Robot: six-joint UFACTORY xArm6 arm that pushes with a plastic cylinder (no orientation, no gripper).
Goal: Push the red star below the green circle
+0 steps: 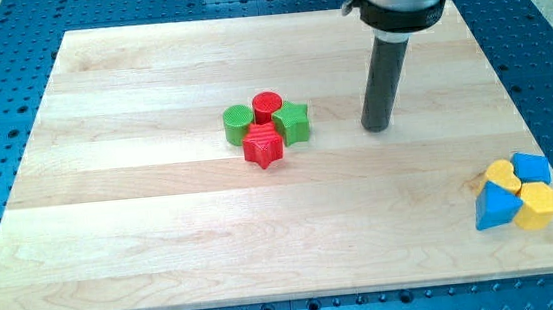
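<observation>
Ribbed red plastic star (264,148) touching green circle (238,124); rod tip (378,127), jawless, right; nudge star leftward gently.

bg: pale wood board (164,245) | under it: blue perforated metal table (545,11) | light: even, soft

Rod upright, descending from view's top — my tip (378,128) down at board level.

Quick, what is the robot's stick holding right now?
My tip: no gripper, holding nothing; it stands apart, to the view's right of the green star block and red star block.
</observation>
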